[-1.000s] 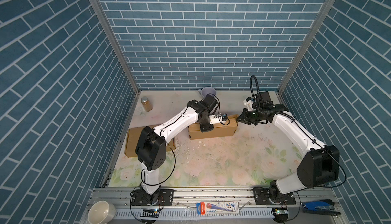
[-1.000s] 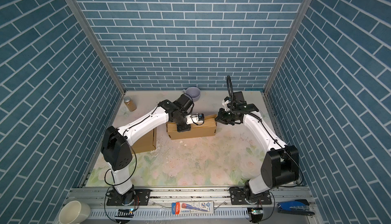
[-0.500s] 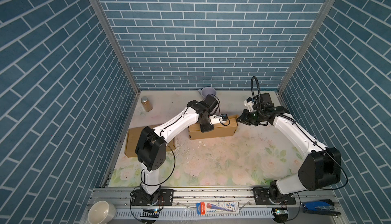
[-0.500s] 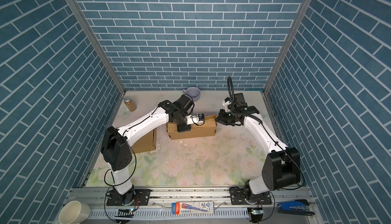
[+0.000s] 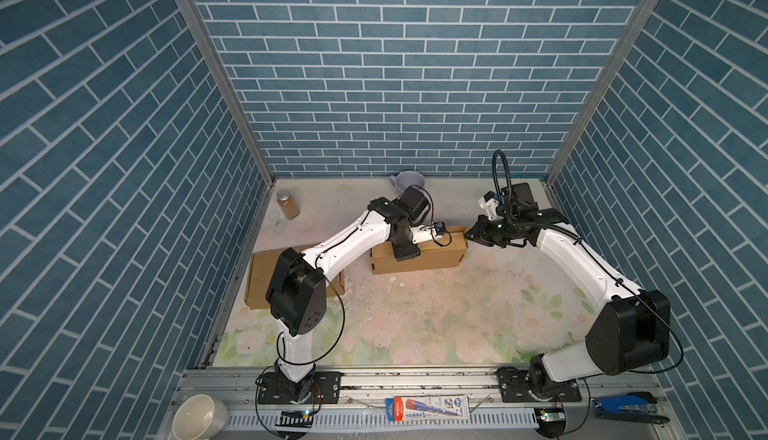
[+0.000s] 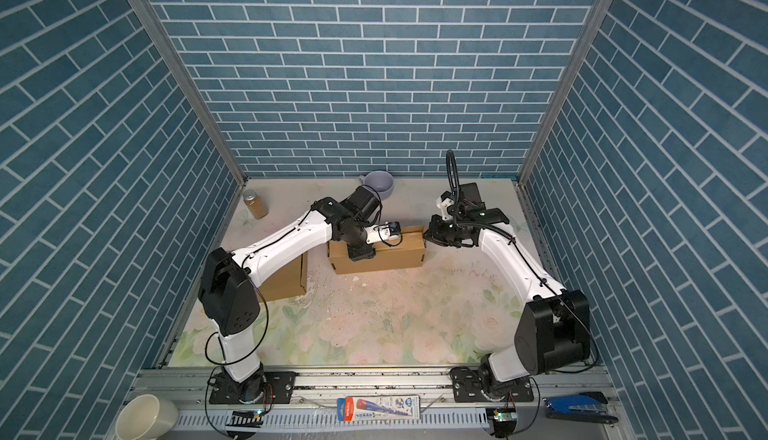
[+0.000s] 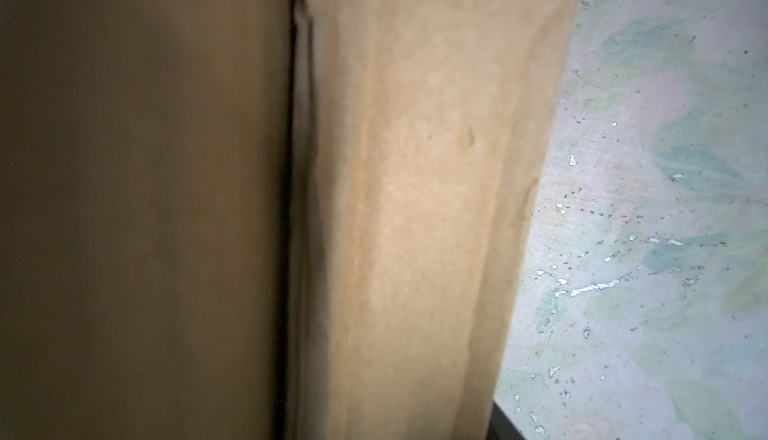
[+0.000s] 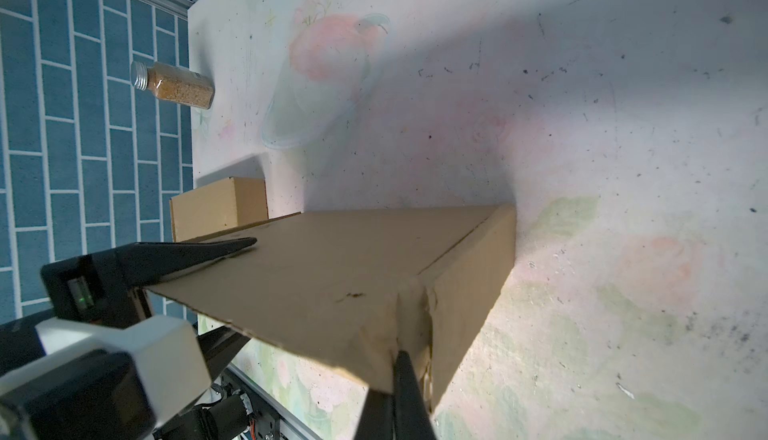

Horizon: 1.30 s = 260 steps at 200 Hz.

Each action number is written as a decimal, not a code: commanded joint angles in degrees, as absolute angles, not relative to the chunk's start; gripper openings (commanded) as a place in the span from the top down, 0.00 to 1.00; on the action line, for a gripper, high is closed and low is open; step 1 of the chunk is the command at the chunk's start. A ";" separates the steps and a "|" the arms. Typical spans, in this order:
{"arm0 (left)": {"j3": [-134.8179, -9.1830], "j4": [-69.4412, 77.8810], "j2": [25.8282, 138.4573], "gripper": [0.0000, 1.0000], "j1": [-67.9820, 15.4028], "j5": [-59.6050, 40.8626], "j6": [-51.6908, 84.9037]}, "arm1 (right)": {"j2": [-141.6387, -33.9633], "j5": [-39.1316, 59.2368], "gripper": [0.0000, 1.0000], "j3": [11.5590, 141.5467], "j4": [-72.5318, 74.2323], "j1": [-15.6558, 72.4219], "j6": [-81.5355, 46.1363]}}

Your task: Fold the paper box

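The brown paper box [image 5: 432,256] [image 6: 395,258] lies mid-table with its lid down. My left gripper [image 5: 405,251] [image 6: 361,253] reaches down over the box's front long wall. In the right wrist view its black fingers [image 8: 199,255] stand apart, one on the lid and one below the front wall, so it is open. The left wrist view is filled by blurred cardboard of the box [image 7: 415,168]. My right gripper [image 5: 470,234] [image 6: 427,234] [image 8: 401,361] is shut, its tip pressed against the crumpled flap at the box's right end.
A second cardboard box [image 5: 259,276] [image 6: 291,282] sits by the left wall under my left arm. A spice jar [image 5: 287,204] [image 8: 174,84] and a lavender cup [image 5: 409,180] stand at the back. A white mug [image 5: 199,417], a tube pack [image 5: 428,408] and a stapler [image 5: 627,415] lie on the front rail.
My left gripper's jaws have spread wider over the box's front wall. The right gripper has stayed at the box's right end. The box has stayed in place.
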<state>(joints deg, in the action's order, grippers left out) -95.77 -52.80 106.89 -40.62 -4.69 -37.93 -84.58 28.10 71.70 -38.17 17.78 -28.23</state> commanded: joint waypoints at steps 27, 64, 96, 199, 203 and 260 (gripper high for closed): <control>-92.54 -52.09 99.15 0.33 -40.17 -5.93 -36.00 | -84.55 24.96 1.00 68.82 -41.20 17.76 -29.42; -89.45 -46.91 93.30 0.30 -38.55 -9.40 -31.51 | -84.12 23.92 1.00 68.97 -41.31 17.80 -30.32; -86.33 -45.61 86.61 0.35 -33.86 -9.12 -19.56 | -84.47 23.93 1.00 69.03 -41.43 17.78 -30.92; -62.60 -29.57 72.67 0.29 -23.60 -12.80 1.80 | -84.81 23.21 1.00 69.44 -41.75 17.93 -31.29; -62.42 -29.11 73.00 0.29 -23.58 -12.53 1.99 | -84.81 23.16 1.00 69.38 -41.75 17.93 -31.29; -59.29 -26.07 78.25 0.50 -23.47 -9.03 2.56 | -84.53 22.59 1.00 69.00 -41.40 17.93 -31.81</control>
